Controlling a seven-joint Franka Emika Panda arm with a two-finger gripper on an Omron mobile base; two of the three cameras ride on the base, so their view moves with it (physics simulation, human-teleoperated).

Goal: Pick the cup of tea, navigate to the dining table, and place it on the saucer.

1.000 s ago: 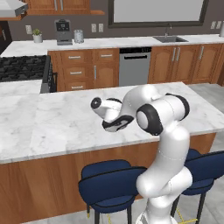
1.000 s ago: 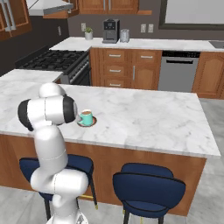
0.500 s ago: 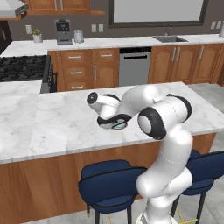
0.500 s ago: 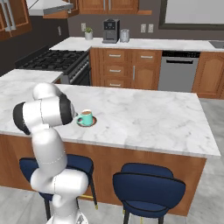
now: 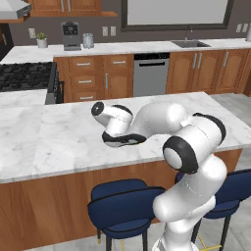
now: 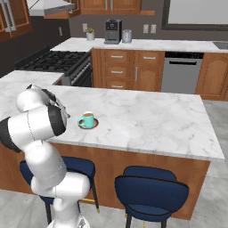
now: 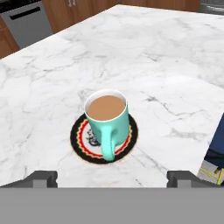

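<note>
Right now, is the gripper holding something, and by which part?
Nothing is held. The gripper is open, and the cup of tea stands free on the saucer.

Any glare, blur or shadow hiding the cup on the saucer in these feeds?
Hand view: sharp, even light, the cup of tea upright on the saucer, no glare. Right base view: cup small but clear, with a soft shadow on the dining table. Left base view: the arm blocks it.
</note>
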